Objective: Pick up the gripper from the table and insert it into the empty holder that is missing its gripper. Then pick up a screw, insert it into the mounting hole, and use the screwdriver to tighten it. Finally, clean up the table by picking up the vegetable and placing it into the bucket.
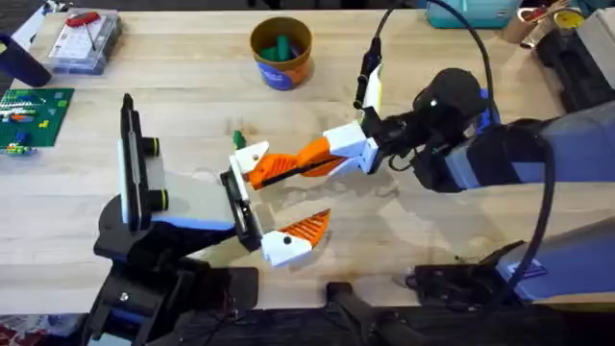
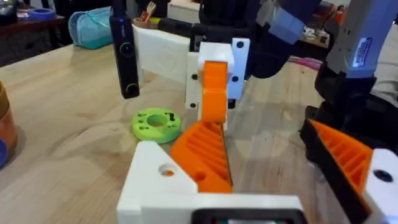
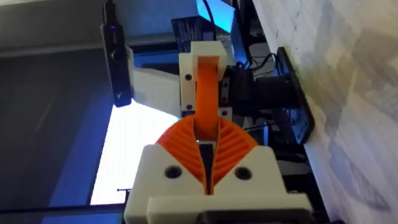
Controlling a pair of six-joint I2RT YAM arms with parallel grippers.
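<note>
My right gripper (image 1: 325, 159) is shut on nothing, its orange ribbed fingers held level above the table. The fingers' far end rests against the holder (image 1: 248, 160), a white block on the black jaw bar of my left gripper (image 1: 264, 202). In the left wrist view my left gripper's own orange finger lies on the white holder (image 2: 155, 180). My left gripper stands open, and its other finger carries an orange wedge with a white base (image 1: 293, 235). At the back stands the bucket (image 1: 282, 65) with a green thing (image 1: 281, 46) inside. The screwdriver lies on the clear parts case.
A black stick-like device with a cable (image 1: 368, 75) stands behind my right gripper. A clear parts case (image 1: 82, 40) and a green board (image 1: 34, 113) sit at the far left. A green disc (image 2: 155, 123) lies by the holder. Clutter lines the back right corner.
</note>
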